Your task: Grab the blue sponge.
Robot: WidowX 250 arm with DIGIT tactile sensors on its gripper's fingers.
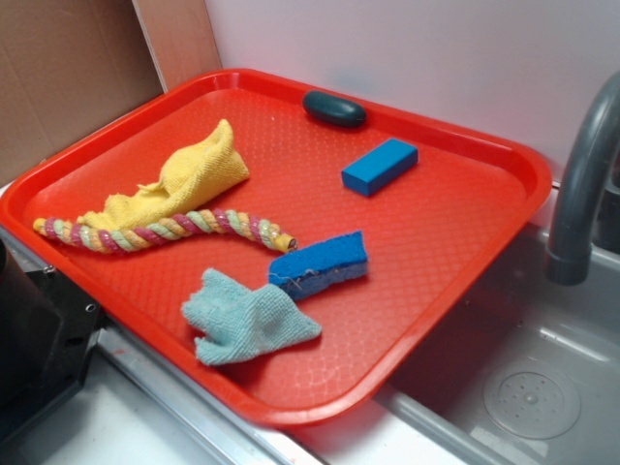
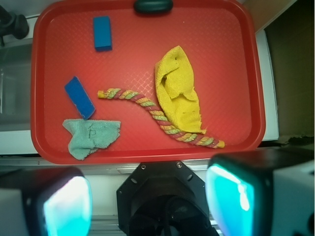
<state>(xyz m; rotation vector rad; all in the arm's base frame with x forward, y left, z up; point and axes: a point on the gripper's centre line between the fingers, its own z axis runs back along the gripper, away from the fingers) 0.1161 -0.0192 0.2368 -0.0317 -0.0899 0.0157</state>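
A: Where is the blue sponge (image 1: 319, 264) found?

B: On the red tray (image 1: 465, 208), touched by the teal cloth (image 1: 245, 320) and near the rope (image 1: 165, 231) end.

A: And the gripper (image 2: 147, 199)?

B: Held released, well above the tray.

Red tray (image 1: 465, 184), fine diamond texture. Dark-blue sponge (image 1: 320, 263), paler speckled side. Bright-blue block (image 1: 379, 166), plain. Light teal cloth (image 1: 247, 320). Yellow cloth (image 1: 194, 179). Rope (image 1: 165, 231) twisted in pink, yellow, pale green stripes. Dark green-black oval object (image 1: 334, 108). Grey faucet (image 1: 581, 194). Pincer fingers (image 2: 66, 206) glow cyan.
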